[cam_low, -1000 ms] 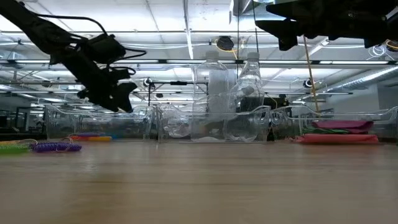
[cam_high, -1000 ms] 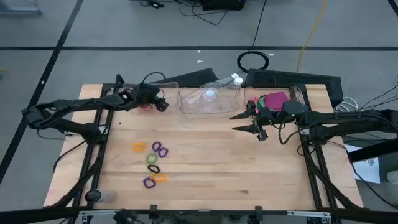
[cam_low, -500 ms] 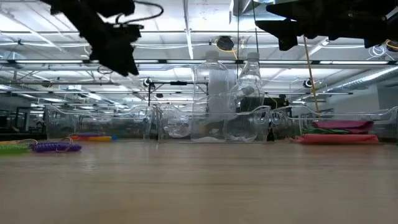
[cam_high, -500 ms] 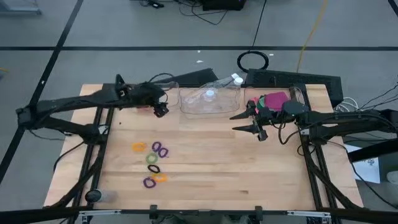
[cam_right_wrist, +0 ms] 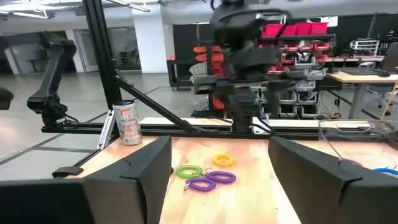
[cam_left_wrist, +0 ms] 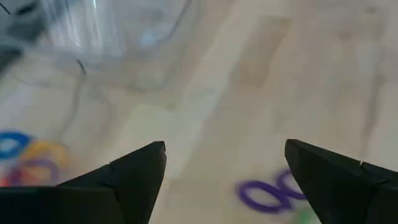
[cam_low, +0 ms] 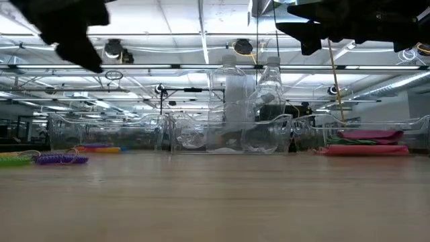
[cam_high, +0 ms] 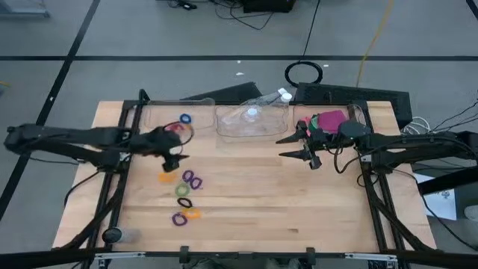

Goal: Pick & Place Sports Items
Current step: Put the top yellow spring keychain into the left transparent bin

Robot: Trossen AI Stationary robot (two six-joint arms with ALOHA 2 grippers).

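one change we see: left gripper, fingers apart, pulled back from the 11 o'clock tray toward the rings | right gripper parted, empty | wrist view and high view show a can

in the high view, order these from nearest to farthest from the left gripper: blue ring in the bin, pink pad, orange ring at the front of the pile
From the left gripper:
1. Blue ring, in the back-left bin.
2. Orange ring, at the pile's front.
3. Pink pad, in the back-right bin.

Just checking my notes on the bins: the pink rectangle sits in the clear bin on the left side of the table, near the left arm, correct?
Not quite. The high view shows the pink rectangle in the clear bin on the table's right side, beside the right gripper. The left clear bin holds small elastic rings instead.
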